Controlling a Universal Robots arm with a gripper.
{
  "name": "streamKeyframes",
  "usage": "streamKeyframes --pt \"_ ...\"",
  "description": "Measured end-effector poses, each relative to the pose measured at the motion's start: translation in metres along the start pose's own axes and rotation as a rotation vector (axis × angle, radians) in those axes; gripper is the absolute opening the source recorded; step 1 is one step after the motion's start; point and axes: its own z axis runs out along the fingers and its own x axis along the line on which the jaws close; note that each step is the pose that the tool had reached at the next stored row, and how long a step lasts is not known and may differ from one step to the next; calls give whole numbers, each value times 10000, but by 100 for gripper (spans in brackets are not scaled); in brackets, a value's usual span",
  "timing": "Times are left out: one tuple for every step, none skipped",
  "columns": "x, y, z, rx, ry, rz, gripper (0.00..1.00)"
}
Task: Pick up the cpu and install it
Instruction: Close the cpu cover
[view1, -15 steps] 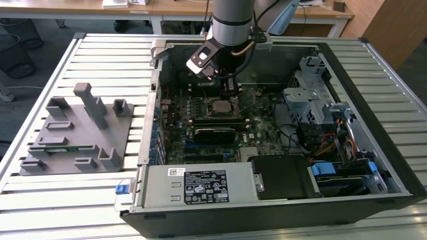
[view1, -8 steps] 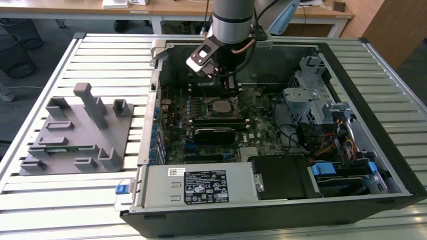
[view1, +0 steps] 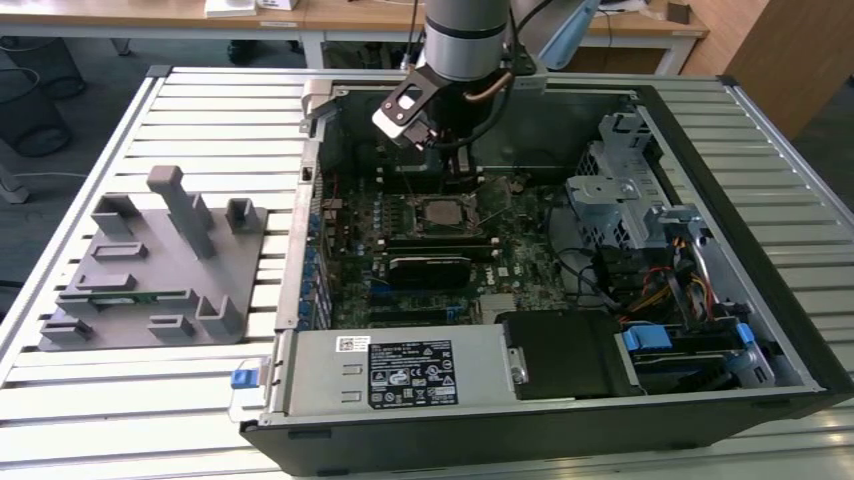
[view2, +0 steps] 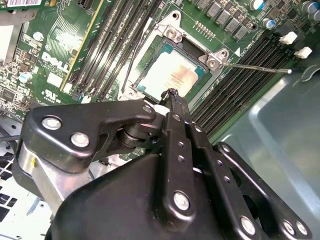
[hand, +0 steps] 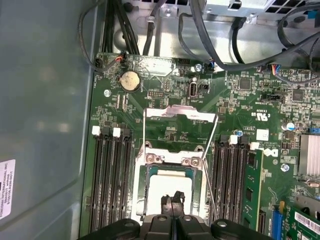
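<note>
The gripper is hanging with its fingers pinched together on nothing, tips just over the cpu, which is lying in its socket; any press is wanting to be level and light. In the exterior view, memory slots are crowding the socket's six o'clock; the thin lever is jutting out close by.

The cpu lies in the socket; memory slots flank the socket on both sides; the gripper hangs over the socket's edge.
</note>
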Motion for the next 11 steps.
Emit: streamKeyframes --pt "0 0 -1 -1 2 0 11" --pt "0 0 -4 -1 2 0 11" --pt "0 0 -6 -1 1 0 11" --pt "0 0 -9 0 -1 0 11" --pt "0 0 -13 2 -2 0 11" --pt "0 0 -18 1 -2 0 11" --pt "0 0 -24 0 -1 0 11" --pt "0 1 -30 1 -1 0 11" --pt "0 1 -36 1 -1 0 11" --pt "0 1 -44 0 0 0 11" --pt "0 1 -52 1 -1 0 11"
